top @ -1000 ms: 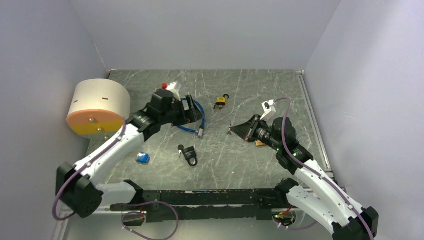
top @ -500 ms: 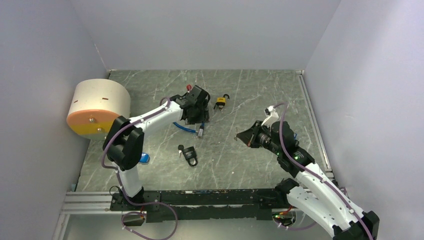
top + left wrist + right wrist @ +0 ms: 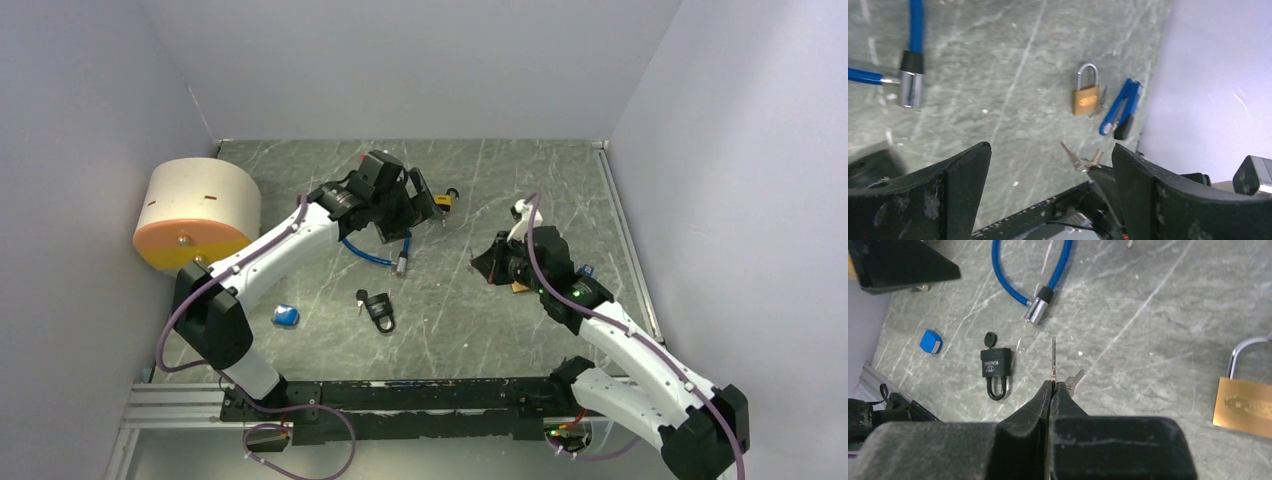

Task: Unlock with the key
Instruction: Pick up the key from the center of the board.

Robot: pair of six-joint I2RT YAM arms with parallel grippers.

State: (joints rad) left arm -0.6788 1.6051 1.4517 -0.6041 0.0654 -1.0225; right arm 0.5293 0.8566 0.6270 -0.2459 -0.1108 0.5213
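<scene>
My right gripper [image 3: 1052, 384] is shut on a small silver key [image 3: 1053, 357], whose blade sticks out past the fingertips; a second key [image 3: 1075, 378] hangs beside it. In the top view the right gripper [image 3: 478, 262] hovers mid-table. A black padlock [image 3: 995, 367] lies ahead of it on the left, and a brass padlock [image 3: 1245, 402] lies to its right. My left gripper [image 3: 1050, 150] is open and holds nothing. From above, the left gripper [image 3: 418, 205] sits next to a yellow-and-black padlock [image 3: 440, 203]. The left wrist view shows the brass padlock [image 3: 1085, 97] and the held keys [image 3: 1078, 159].
A blue cable lock [image 3: 385, 250] curls under the left arm. A small blue object [image 3: 286, 316] lies near the front left and a blue tool [image 3: 1120, 107] beside the brass padlock. A round beige box [image 3: 195, 215] stands at the left wall. Walls close in on three sides.
The left arm has swung right and towards the back, from the cable lock to beside the yellow-and-black padlock. The right gripper, still shut on the key, has turned and shifted slightly.
</scene>
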